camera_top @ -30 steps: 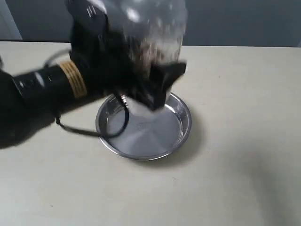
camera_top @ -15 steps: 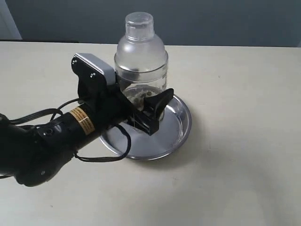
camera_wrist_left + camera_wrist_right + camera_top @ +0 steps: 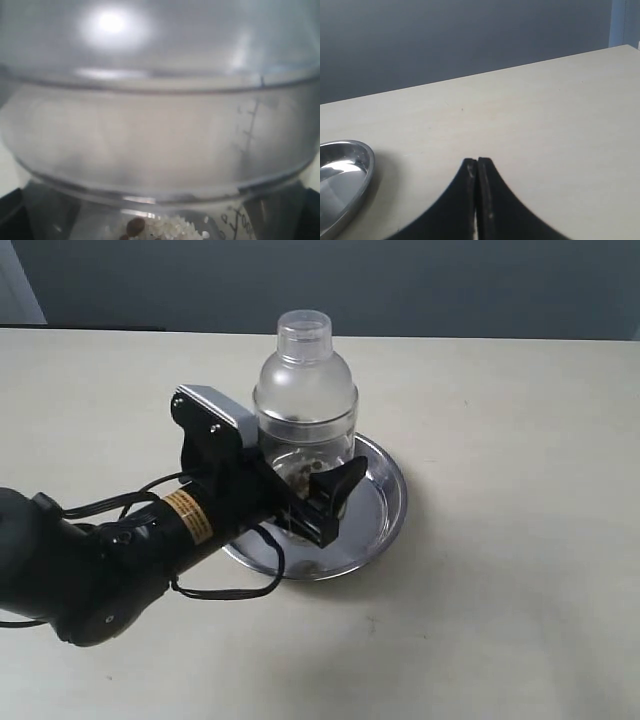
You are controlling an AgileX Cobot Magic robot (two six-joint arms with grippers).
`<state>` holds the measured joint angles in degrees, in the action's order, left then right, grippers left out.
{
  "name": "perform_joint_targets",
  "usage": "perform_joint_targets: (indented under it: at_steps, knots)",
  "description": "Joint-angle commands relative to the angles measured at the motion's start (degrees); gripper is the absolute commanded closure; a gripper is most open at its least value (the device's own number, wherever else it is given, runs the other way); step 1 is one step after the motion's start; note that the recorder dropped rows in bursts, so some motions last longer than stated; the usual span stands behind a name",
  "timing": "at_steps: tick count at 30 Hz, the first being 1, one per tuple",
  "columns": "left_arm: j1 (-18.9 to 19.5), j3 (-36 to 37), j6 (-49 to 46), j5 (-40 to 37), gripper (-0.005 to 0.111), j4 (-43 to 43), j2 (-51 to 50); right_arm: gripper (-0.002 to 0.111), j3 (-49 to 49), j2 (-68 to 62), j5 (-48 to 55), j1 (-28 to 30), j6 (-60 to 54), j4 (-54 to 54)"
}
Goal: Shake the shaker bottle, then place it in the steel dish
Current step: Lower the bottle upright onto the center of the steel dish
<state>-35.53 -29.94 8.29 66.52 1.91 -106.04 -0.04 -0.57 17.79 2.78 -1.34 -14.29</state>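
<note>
The clear shaker bottle point(image 3: 306, 400) stands upright over the steel dish point(image 3: 385, 502), with grains low inside it. My left gripper point(image 3: 318, 490) is shut on the bottle's lower body. Whether the base touches the dish floor is hidden by the gripper. In the left wrist view the shaker bottle point(image 3: 160, 125) fills the frame, pale and brown grains at its bottom; my fingers show only as dark corners. The right gripper point(image 3: 477, 162) is shut with nothing in it, hovering above the table well to the right of the steel dish point(image 3: 350, 170). It is outside the exterior view.
A beige table point(image 3: 520, 570) carries the dish, with a dark wall behind it. My left arm and its black cable point(image 3: 230, 590) lie across the table's left front, next to the dish.
The bottle was blurred and high above the dish a second ago. It has since come down upright over the dish and shifted slightly lower and right, still held.
</note>
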Motion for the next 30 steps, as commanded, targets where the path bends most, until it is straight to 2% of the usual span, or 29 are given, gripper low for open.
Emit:
perform_joint_targets:
  at_steps: [1, 9, 19, 25, 30]
  knots:
    - [-0.04, -0.03, -0.35, 3.44, 0.106, -1.17, 0.03, 0.109, 0.04, 0.28, -0.41, -0.16, -0.13, 0.00]
    - [-0.04, -0.26, -0.86, 3.44, 0.106, -2.31, -4.59, 0.109, 0.04, 0.28, -0.41, -0.16, -0.13, 0.00]
    - [-0.04, -0.38, -3.22, 3.44, 0.106, -4.75, -4.72, 0.109, 0.04, 0.28, -0.30, -0.16, -0.13, 0.00]
    - [-0.04, -0.26, -4.43, 0.47, 0.106, -1.56, -4.72, 0.109, 0.04, 0.28, -0.30, -0.16, -0.13, 0.00]
    - [-0.04, -0.26, -4.43, 1.07, 0.106, -0.73, -4.72, 0.109, 0.04, 0.28, -0.30, -0.16, -0.13, 0.00]
